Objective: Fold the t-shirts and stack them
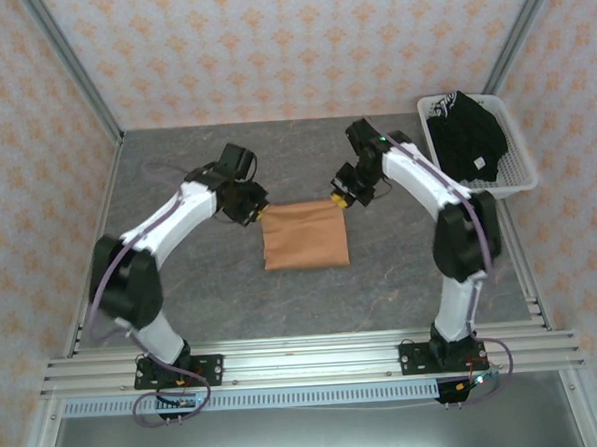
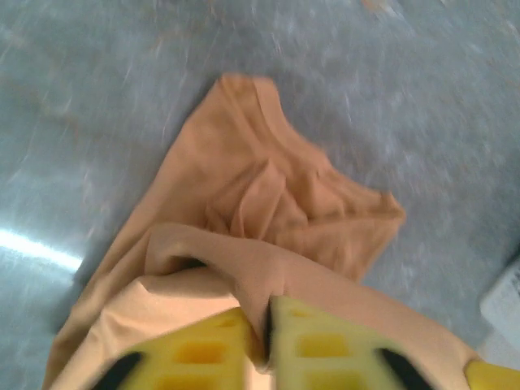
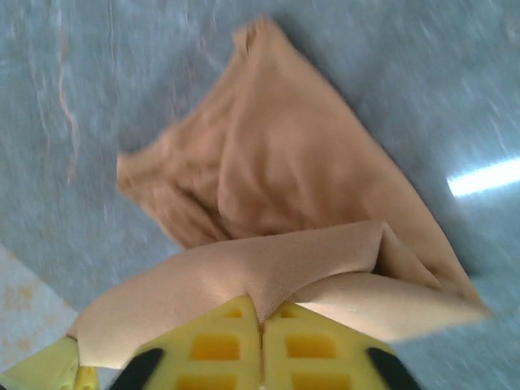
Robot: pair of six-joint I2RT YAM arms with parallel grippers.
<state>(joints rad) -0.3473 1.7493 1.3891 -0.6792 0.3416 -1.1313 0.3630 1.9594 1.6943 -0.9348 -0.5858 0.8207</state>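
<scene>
The orange t-shirt (image 1: 304,235) lies folded into a rectangle at the table's middle, plain side up. My left gripper (image 1: 258,208) is at its far left corner, my right gripper (image 1: 339,198) at its far right corner. In the left wrist view the yellow jaws of my left gripper (image 2: 268,313) pinch a fold of the orange t-shirt (image 2: 268,187). In the right wrist view my right gripper (image 3: 262,313) is shut on a raised edge of the same t-shirt (image 3: 284,162). A black t-shirt (image 1: 466,135) with a small white tag lies bunched in the basket.
The white slatted basket (image 1: 521,177) stands at the back right of the grey table (image 1: 202,289). Patterned walls close the back and both sides. A metal rail carrying both arm bases runs along the near edge.
</scene>
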